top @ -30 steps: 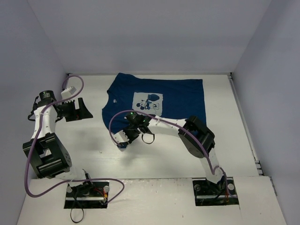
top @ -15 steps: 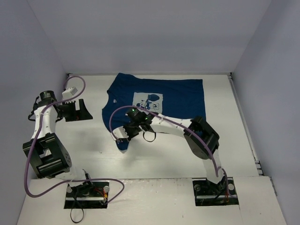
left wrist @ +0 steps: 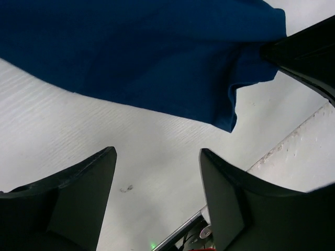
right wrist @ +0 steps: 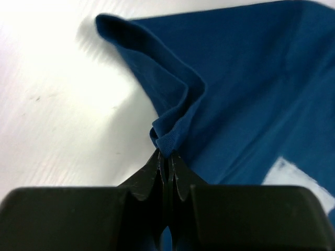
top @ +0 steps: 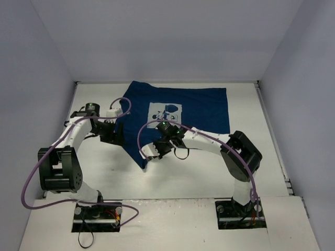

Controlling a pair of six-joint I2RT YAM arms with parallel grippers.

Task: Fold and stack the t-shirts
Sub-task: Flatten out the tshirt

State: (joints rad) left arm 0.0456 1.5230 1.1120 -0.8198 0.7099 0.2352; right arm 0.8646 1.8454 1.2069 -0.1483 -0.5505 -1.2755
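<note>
The navy t-shirt (top: 199, 110) lies print-up at the back of the table, its pale square print (top: 166, 112) showing. Its near left part is drawn into a point toward the front. My right gripper (top: 150, 155) is shut on that point; in the right wrist view the jaws (right wrist: 167, 154) pinch a bunched hem of the blue cloth (right wrist: 235, 89). My left gripper (top: 115, 134) hovers open just left of the shirt's edge. In the left wrist view its fingers (left wrist: 84, 193) stand wide over bare table, the t-shirt (left wrist: 146, 52) beyond them.
The white table (top: 104, 178) is boxed in by pale walls at the back and both sides. A raised strip (top: 172, 209) carries the arm bases along the front. A purple cable (top: 131, 138) loops from each arm.
My left arm has swung in from the far left to the shirt's left edge. The right gripper has shut on the cloth and drawn it a little rightward.
</note>
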